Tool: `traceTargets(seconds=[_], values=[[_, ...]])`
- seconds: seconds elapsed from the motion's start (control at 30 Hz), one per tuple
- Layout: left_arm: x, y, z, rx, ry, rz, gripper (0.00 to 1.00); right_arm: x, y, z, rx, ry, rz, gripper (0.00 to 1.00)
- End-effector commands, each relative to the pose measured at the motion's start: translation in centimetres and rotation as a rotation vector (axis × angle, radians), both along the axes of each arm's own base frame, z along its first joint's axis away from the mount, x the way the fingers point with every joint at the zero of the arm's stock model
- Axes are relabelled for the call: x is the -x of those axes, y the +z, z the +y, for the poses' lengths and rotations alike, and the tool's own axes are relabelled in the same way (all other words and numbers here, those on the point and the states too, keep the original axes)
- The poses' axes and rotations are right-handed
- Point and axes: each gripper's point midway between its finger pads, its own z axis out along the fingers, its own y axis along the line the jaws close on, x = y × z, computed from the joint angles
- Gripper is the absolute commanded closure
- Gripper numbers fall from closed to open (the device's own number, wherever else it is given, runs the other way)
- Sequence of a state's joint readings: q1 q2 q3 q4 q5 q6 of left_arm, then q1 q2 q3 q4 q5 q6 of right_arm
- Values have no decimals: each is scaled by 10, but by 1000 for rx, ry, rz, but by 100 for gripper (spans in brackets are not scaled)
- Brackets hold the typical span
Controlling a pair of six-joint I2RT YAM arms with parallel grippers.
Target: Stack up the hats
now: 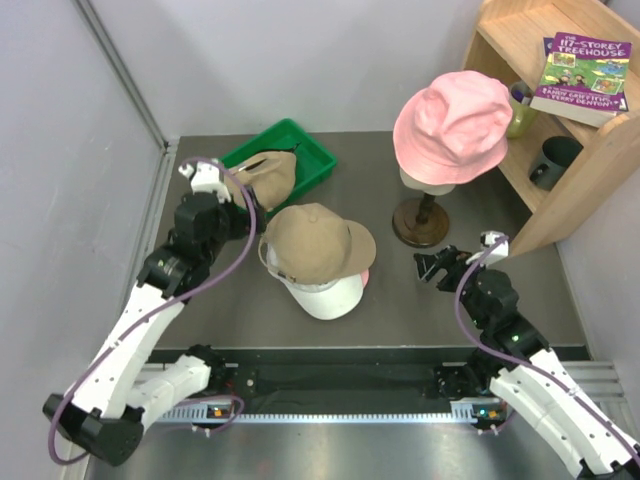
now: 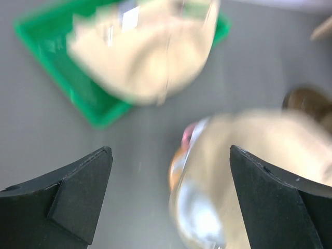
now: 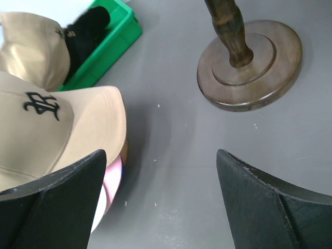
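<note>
At the middle of the grey worktop (image 1: pixel 400 310) sits one pile of three caps: a tan cap (image 1: pixel 315 245) on top, a white cap (image 1: pixel 330 295) under it, and a pink cap (image 1: pixel 366 275) showing only as an edge at the bottom. A second tan cap (image 1: pixel 268 178) lies in the single green tray (image 1: pixel 305 140) behind. One pink hat (image 1: pixel 452 125) crowns the mannequin head (image 1: pixel 425 178) on its wooden stand (image 1: pixel 420 222). Both pincers gape wide and grip nothing — the left pincer (image 2: pixel 170 150) hovers between tray and pile, the right pincer (image 3: pixel 161 153) near the stand's base.

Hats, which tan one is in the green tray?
The back-left tan cap; the other tan cap tops a white cap nearer the front.
</note>
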State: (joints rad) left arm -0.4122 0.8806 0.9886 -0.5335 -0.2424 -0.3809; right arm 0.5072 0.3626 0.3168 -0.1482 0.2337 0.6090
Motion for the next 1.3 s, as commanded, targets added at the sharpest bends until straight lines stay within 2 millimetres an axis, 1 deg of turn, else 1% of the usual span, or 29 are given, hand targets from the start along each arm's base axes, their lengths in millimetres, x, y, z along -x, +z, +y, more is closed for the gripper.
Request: traceTargets(seconds=[0.0, 0.03, 0.07, 0.1, 0.13, 0.17, 0.2, 0.23, 0.27, 0.3, 0.33, 0.37, 0.4, 0.43, 0.47, 0.5, 0.53, 0.57, 0.6, 0.7, 0.8, 0.9, 0.93, 1.03, 1.07, 1.17, 1.2, 1.23, 1.27], values=[[-49, 71, -1, -39, 24, -205, 1, -10, 34, 1, -14, -7, -77, 14], [-65, 63, -8, -96, -23, -182, 1, -11, 36, 1, -17, -9, -84, 14], [-74, 64, -11, -118, -52, -182, 1, -13, 35, 3, -17, -8, -78, 14], [-94, 66, -11, -179, -85, -177, 1, -14, 36, 3, -22, -8, -80, 14], [-100, 65, -24, -185, -177, -173, 1, -15, 39, 4, -29, -9, -87, 14], [-107, 63, -29, -206, -223, -164, 1, -16, 38, 5, -27, -10, -83, 13], [-113, 71, -31, -247, -285, -176, 1, -17, 39, 4, -31, -12, -85, 13], [-123, 53, -43, -250, -364, -130, 1, -18, 40, 5, -34, -14, -89, 13], [-128, 63, -48, -251, -407, -148, 1, -19, 40, 5, -33, -17, -86, 13], [-135, 44, -49, -280, -453, -91, 1, -19, 39, 4, -29, -21, -84, 12], [-139, 41, -51, -288, -475, -81, 1, -20, 39, 3, -25, -29, -82, 12], [-143, 47, -53, -296, -492, -92, 1, -21, 40, 2, -23, -34, -86, 11], [-151, 34, -52, -327, -505, -65, 1, -22, 40, 1, -20, -40, -86, 11], [-155, 31, -50, -341, -504, -56, 1, -24, 40, 0, -16, -51, -85, 10], [-158, 33, -50, -349, -508, -65, 1, -25, 41, 0, -15, -53, -86, 10], [-164, 25, -48, -356, -518, -52, 1, -26, 40, -1, -11, -56, -82, 9], [-165, 21, -48, -349, -530, -36, 1, -27, 39, 0, -9, -58, -77, 9], [-167, 24, -51, -337, -552, -42, 1, -29, 37, 1, -2, -56, -68, 9], [-170, 17, -49, -341, -556, -21, 1, -30, 36, 1, -1, -56, -62, 9], [-174, 4, -46, -356, -548, 4, 1, -35, 39, 5, -8, -49, -72, 9], [-177, -7, -45, -364, -540, 16, 1, -38, 35, 10, -6, -37, -58, 9], [-179, -17, -48, -350, -549, 24, 2, -42, 33, 12, -5, -30, -47, 9], [-180, -19, -48, -345, -550, 28, 3, -42, 32, 13, -6, -27, -47, 9], [-182, -25, -51, -328, -553, 40, 17, -44, 31, 14, -7, -29, -42, 9], [-182, -27, -52, -324, -553, 43, 26, -44, 30, 14, -8, -29, -39, 9], [-185, -34, -49, -330, -536, 56, 37, -44, 29, 13, -7, -32, -38, 9], [-186, -38, -47, -339, -530, 67, 45, -44, 29, 12, -8, -35, -39, 9], [-187, -38, -45, -346, -520, 68, 48, -44, 29, 12, -9, -35, -40, 9], [-187, -42, -43, -352, -512, 79, 51, -44, 30, 12, -11, -37, -41, 9]])
